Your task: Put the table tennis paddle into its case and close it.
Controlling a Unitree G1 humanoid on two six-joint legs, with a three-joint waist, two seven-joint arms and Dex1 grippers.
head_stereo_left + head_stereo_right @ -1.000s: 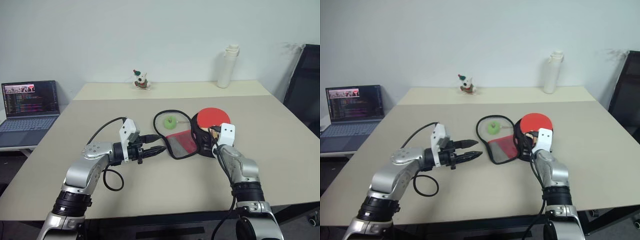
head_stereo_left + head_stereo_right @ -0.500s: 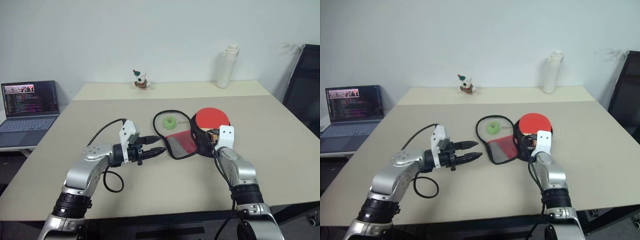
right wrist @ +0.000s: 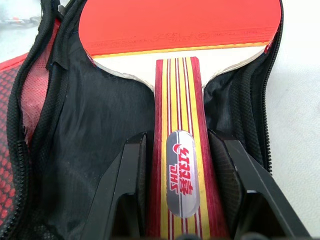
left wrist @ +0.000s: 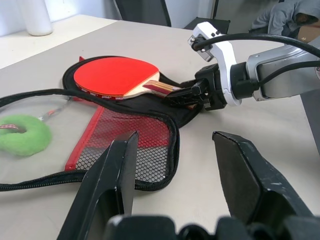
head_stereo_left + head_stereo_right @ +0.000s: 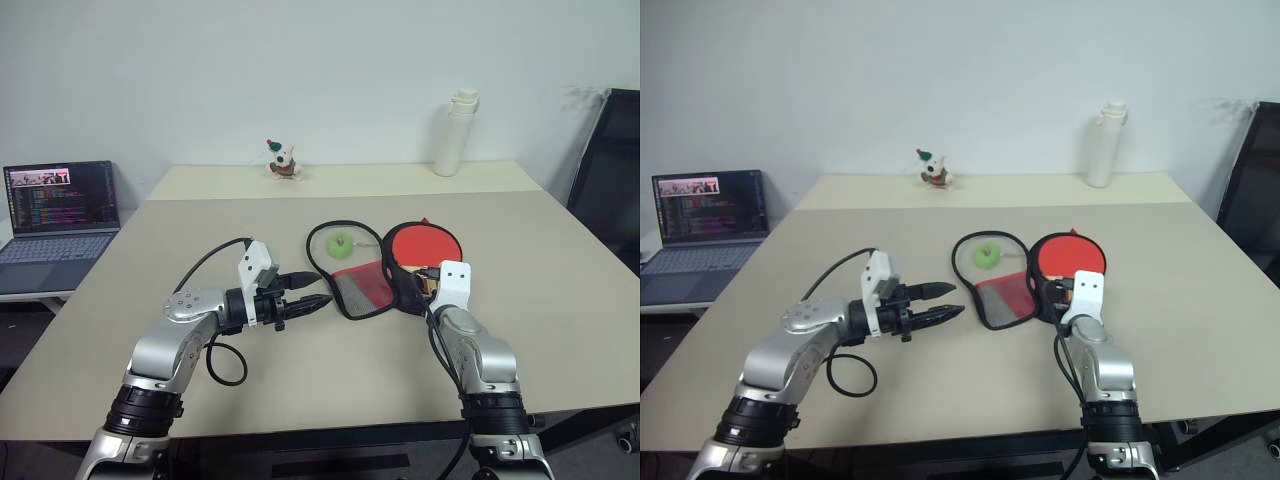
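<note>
The robot is in the middle of putting the table tennis paddle (image 3: 180,60), a flat bat with a round red rubber face and a short light-wood handle with red stripes, into the case (image 5: 372,290), a soft paddle-shaped zip pouch made of black cloth with a red mesh side. The case lies wide open on the table, a bit right of the middle. The paddle rests on the black half on the right, and the red mesh half is flopped out to the left. The right gripper (image 3: 180,200) has its two black fingers pressed on both sides of the handle, so it is holding the paddle at the near end. The left gripper (image 5: 308,288) hangs just left of the case with its fingers apart and nothing in them. The paddle looks almost in place. I think the next move is to let the handle settle in the narrow part of the case and let go, then fold the red mesh half over and pull the zip shut. The soft cloth may slide or bunch up, so one gripper may need to hold it down. The table (image 5: 200,230) is wide, smooth and pale tan. Inside the open lid sits a green fuzzy ring (image 5: 341,242). At the far edge stand a tall white bottle (image 5: 455,133) and a tiny toy figure (image 5: 282,159). An open laptop (image 5: 58,212) sits off to the left, a black chair (image 5: 606,170) is on the right, and the wall behind is plain white.
</note>
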